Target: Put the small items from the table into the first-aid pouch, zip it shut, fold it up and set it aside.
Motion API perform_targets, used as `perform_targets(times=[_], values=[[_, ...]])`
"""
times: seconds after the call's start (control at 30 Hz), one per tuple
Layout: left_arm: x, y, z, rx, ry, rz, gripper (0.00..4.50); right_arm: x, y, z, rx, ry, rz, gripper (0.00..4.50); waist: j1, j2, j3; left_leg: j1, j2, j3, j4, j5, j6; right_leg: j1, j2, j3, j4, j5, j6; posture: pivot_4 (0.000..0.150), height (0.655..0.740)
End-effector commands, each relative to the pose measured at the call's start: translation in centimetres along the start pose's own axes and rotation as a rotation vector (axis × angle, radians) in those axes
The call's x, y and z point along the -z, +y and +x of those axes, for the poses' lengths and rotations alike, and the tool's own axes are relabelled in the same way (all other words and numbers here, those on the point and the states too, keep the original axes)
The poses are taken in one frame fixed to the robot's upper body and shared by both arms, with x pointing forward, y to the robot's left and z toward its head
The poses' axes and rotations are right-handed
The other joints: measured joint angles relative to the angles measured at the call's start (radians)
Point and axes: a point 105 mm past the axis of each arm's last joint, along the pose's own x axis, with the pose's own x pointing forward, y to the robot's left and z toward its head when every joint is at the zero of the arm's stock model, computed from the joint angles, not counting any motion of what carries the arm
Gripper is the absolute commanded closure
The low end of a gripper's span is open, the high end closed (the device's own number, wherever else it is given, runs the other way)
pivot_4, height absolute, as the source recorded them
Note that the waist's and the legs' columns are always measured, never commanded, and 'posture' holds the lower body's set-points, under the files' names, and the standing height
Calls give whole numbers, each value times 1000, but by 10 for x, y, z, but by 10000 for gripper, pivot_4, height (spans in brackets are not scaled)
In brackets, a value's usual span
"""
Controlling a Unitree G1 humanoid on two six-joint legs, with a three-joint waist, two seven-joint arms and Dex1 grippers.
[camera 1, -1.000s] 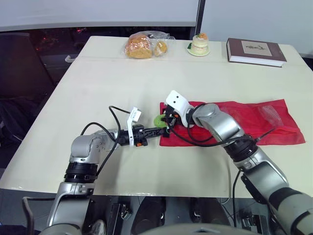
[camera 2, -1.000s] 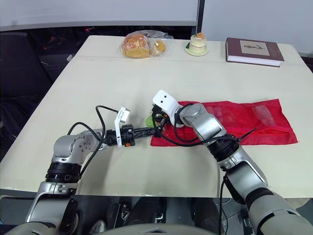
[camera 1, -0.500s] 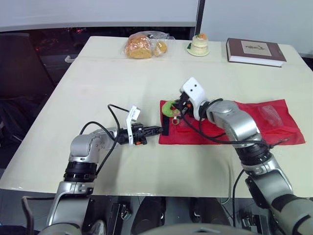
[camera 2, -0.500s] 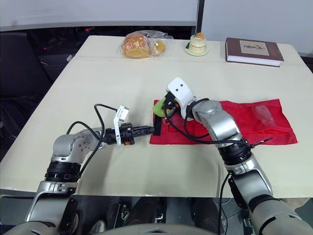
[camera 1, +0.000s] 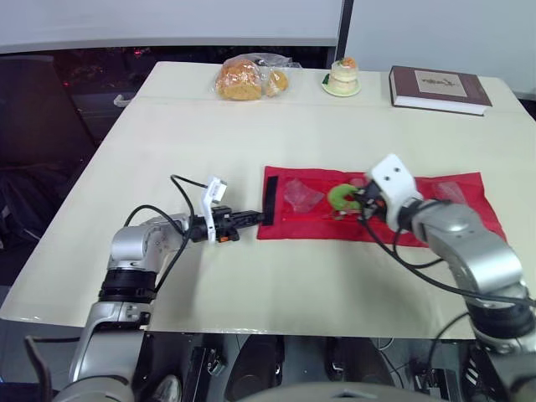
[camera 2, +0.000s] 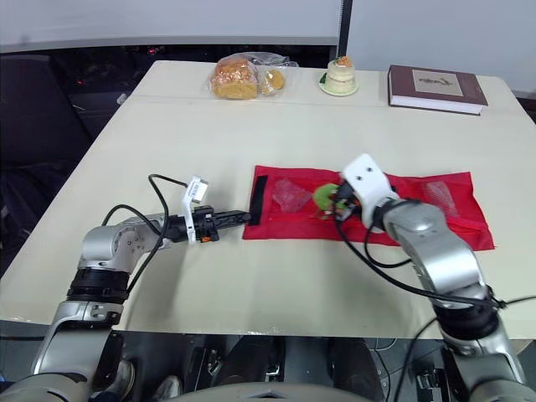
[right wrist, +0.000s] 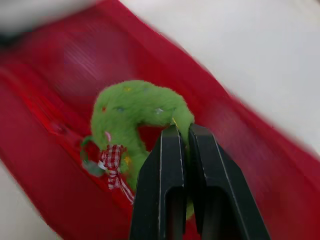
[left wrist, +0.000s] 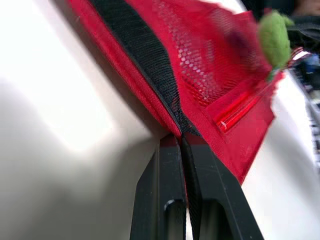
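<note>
We're at the zipping step: right tool [right wrist: 181, 131] pinches the green wreath [right wrist: 135, 107] over the middle of the red pouch [camera 1: 456, 224], which lies flat on the desk [camera 1: 209, 134]. Left tool [camera 1: 254, 219] is clamped on the pouch's black end strip [camera 1: 270, 195] (steadying it, we reckon). Next: draw the zip shut w/ the wreath, its charm, to the pouch's right end, release.

Place: a staged test room, dressed like a dining corner
Table [camera 1: 209, 142]: long, cream
12 o'clock: bagged bread [camera 1: 241, 80], small cake [camera 1: 342, 75]
1 o'clock: hardback book [camera 1: 438, 87]
Backdrop: white wall panels [camera 1: 167, 21], dark pole [camera 1: 346, 29]
</note>
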Motion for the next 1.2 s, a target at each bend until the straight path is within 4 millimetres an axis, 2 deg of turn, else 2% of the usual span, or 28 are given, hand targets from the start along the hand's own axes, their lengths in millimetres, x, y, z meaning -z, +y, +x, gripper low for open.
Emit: perform_targets(times=[0.03,0.2,0.37,0.47,0.6,0.7,0.9,1.0,1.1,1.2], values=[[-12,6,-8,-31,-21,45,45000,-4,-24,-18,123,-42,-2,44666,-3,0,0,0,0,0,0,0,0,0,0,0,0,0,0,1500,7289],[-18,18,-16,-78,-23,66,45000,21,-52,-35,242,16,29,44666,1,0,0,0,1,-1,0,-1,1,0,2,-1,1,0,0,1500,7289],[-26,29,-25,-116,-32,84,45000,55,-95,-65,430,104,68,44666,0,0,0,0,1,0,0,-1,2,0,2,0,1,0,0,1500,7289],[-30,33,-28,-133,-41,83,45000,64,-113,-79,509,116,109,44666,-2,0,0,1,1,0,0,-1,2,0,2,0,1,0,0,1500,7289],[-31,35,-30,-154,-39,80,45000,90,-151,-108,698,177,87,44666,1,0,0,1,1,0,0,-1,2,0,3,0,1,0,0,1500,7289],[-32,35,-31,-162,-41,75,45000,104,-166,-118,791,171,115,44666,2,0,0,1,1,1,0,-1,2,0,2,1,0,0,0,1500,7289],[-33,35,-33,-184,-40,59,45000,123,-185,-138,935,211,48,44666,-1,0,0,2,1,2,0,-1,2,0,3,3,1,0,0,1500,7289],[-31,34,-34,-190,-32,57,45000,124,-180,-135,921,182,73,44666,-1,0,0,2,1,2,0,-1,2,0,3,3,1,0,0,1500,7289],[-31,34,-35,-199,-28,44,45000,118,-174,-130,885,99,81,44666,0,0,0,2,1,2,0,-1,2,0,3,3,1,0,0,1500,7289],[-31,32,-36,-199,-29,39,45000,116,-165,-131,814,44,169,44666,-1,0,0,2,1,2,0,-1,2,0,3,3,1,0,0,1500,7289]])
